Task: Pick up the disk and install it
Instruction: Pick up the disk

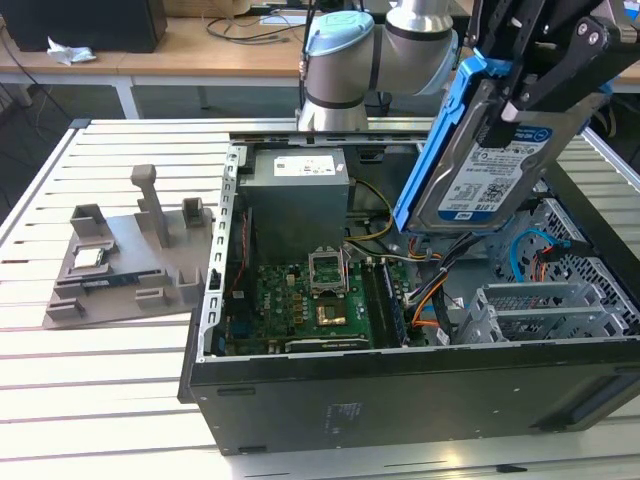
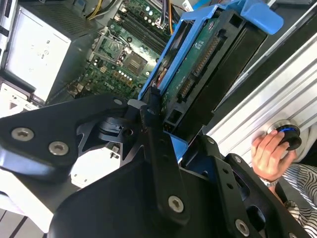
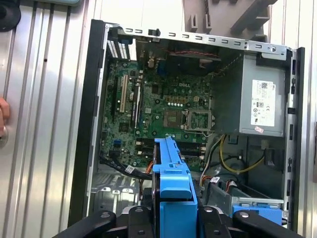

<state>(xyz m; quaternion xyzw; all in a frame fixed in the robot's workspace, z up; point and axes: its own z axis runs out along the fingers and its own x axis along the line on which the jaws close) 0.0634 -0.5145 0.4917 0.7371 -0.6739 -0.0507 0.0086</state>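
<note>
the gripper [image 1: 535,85] is clenched on the disk [image 1: 490,150], its black fingers [image 1: 512,105] pinching the drive's upper end; the disk hangs tilted in the upper right of the exterior view, label outward, blue carrier along its edge, in the air over the open computer case [image 1: 300,375]; beneath its lower edge lie bundled cables [image 1: 425,300], orange, yellow and black, and beside them, lower right, the silver drive cage [image 1: 545,305]; the green motherboard [image 1: 290,300] fills the case floor toward the exterior view's left, with the grey power supply [image 1: 295,195] standing behind it; the case's black walls ring all this, open on top; outside the case, on the slatted table [image 1: 100,400] at the exterior view's left, sits a grey fixture [image 1: 120,270] carrying a small processor chip [image 1: 90,258], well apart from the disk; in the second wrist view a person's hand [image 2: 267,153] rests by a round black knob [image 2: 289,135] on the table, just outside the case wall.
</note>
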